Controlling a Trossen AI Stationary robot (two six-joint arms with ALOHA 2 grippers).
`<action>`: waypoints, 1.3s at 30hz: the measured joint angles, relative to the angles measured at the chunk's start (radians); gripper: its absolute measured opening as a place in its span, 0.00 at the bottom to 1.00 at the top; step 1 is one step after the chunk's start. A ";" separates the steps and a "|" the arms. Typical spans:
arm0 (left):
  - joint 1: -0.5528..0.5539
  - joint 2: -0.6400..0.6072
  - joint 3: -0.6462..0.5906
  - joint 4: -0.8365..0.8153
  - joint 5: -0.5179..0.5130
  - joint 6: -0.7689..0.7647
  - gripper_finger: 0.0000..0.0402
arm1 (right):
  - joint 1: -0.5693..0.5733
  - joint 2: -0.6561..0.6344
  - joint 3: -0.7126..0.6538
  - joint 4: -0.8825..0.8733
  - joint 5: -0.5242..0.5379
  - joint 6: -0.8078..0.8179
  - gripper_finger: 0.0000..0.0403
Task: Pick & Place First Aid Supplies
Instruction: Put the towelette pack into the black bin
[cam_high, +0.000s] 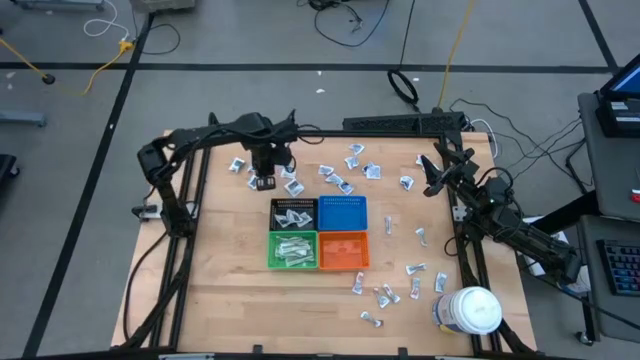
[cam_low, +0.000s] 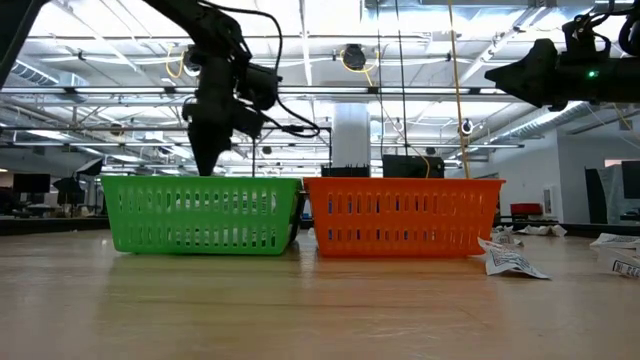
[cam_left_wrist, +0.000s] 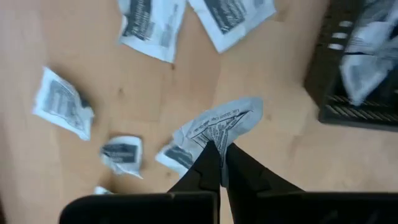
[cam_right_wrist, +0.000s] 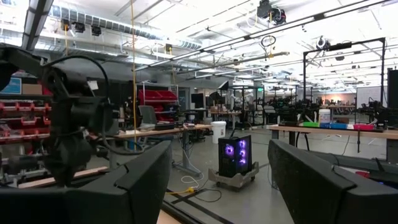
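My left gripper (cam_high: 264, 183) (cam_left_wrist: 217, 155) is just beyond the black bin (cam_high: 293, 213), pointing down among scattered white printed packets, and is shut on one of them (cam_left_wrist: 225, 122). Other packets lie flat on the wood around it (cam_left_wrist: 62, 102) (cam_left_wrist: 149, 25). More are spread along the far side (cam_high: 352, 163) and at the near right (cam_high: 388, 293). The black bin and the green bin (cam_high: 293, 250) hold packets. My right gripper (cam_high: 432, 172) (cam_right_wrist: 221, 186) is open and raised above the table's right side, holding nothing. My left gripper pinches the packet between its two fingertips (cam_left_wrist: 208, 163) at one pointed end (cam_left_wrist: 214, 140), coming from above and pointing down. The rest of the packet fans out past the fingertips. It is lifted off the wood.
Four small bins stand in a square at mid-table: black, blue (cam_high: 343, 212), green and orange (cam_high: 343, 250). A large white round jar (cam_high: 470, 310) stands at the near right corner. Bare wood lies left of the bins and along the near edge.
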 joint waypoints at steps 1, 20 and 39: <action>0.000 -0.005 0.000 -0.008 0.015 -0.007 0.02 | 0.000 0.000 0.000 0.000 0.000 0.000 0.65; -0.309 -0.004 0.074 0.010 0.022 -0.139 0.01 | 0.000 0.000 0.000 0.000 0.000 0.000 0.65; -0.384 0.141 0.083 0.167 -0.024 -0.238 0.03 | 0.000 0.000 0.000 0.000 0.000 0.000 0.65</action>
